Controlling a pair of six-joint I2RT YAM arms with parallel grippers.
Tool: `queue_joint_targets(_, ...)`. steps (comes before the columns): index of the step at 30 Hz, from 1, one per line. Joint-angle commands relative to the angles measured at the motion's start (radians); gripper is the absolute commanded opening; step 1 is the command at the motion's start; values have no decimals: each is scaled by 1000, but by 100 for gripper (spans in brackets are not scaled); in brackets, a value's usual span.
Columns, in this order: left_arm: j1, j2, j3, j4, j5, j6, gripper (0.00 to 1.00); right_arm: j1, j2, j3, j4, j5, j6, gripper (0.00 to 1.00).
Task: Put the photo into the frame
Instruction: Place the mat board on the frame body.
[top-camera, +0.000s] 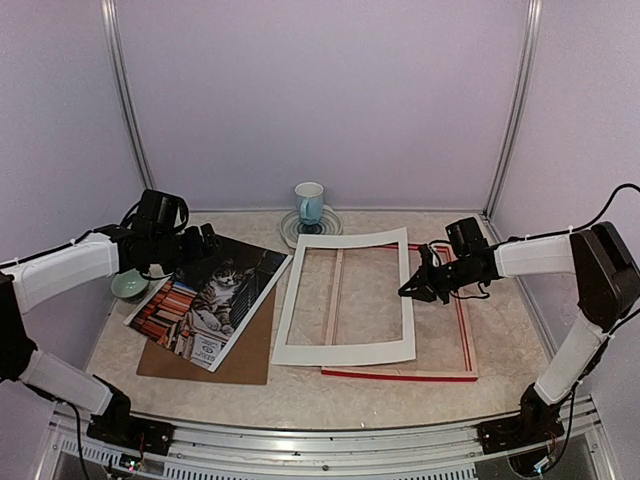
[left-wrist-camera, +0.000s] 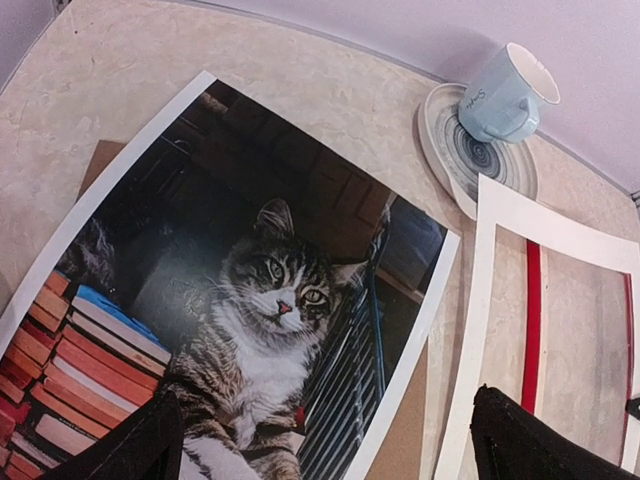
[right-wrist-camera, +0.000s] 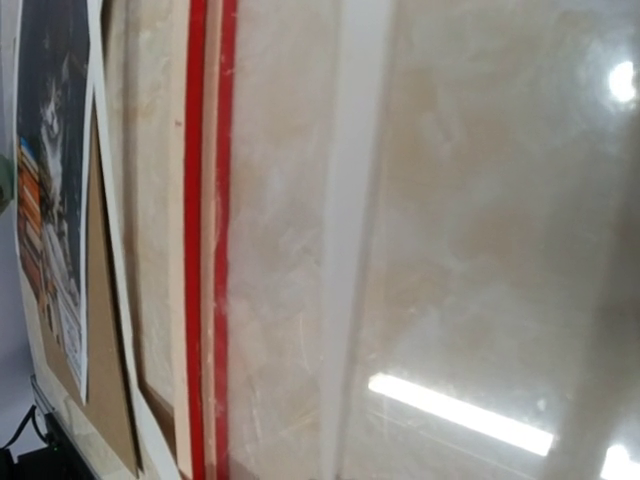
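A white mat board (top-camera: 345, 297) with a big window lies on top of the frame (top-camera: 400, 375) and covers its left part. The frame lies flat, and pale wood and red edges show. Behind the frame's far left corner, a blue cup (top-camera: 309, 203) stands on a round plate (top-camera: 288, 228). A small green bowl (top-camera: 130, 287) sits far to the left of the frame.

The photo (top-camera: 212, 300) lies just left of the frame, picture side up, on a brown board (top-camera: 215, 358). It is tilted. Its long side runs from near and left to far and right, so its far end leans toward the frame. The cat's head points to the far side.

The left gripper (top-camera: 205, 243) hangs over the photo's far end with its fingers (left-wrist-camera: 130, 450) wide apart and nothing in them. The right gripper (top-camera: 411, 290) is over the frame, at the mat board's right edge, with its fingers pressed together. It is hard to tell if it touches the board.
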Motion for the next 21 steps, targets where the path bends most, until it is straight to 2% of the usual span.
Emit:
queue_joint_targets(1,38,-20,-38,45,53,30,99,-12,3,20,-14,-27,-31,0)
queue_joint_targets(21,98,47,-54,62,103,14,99,-49,13,26,-62,-20,-116,1)
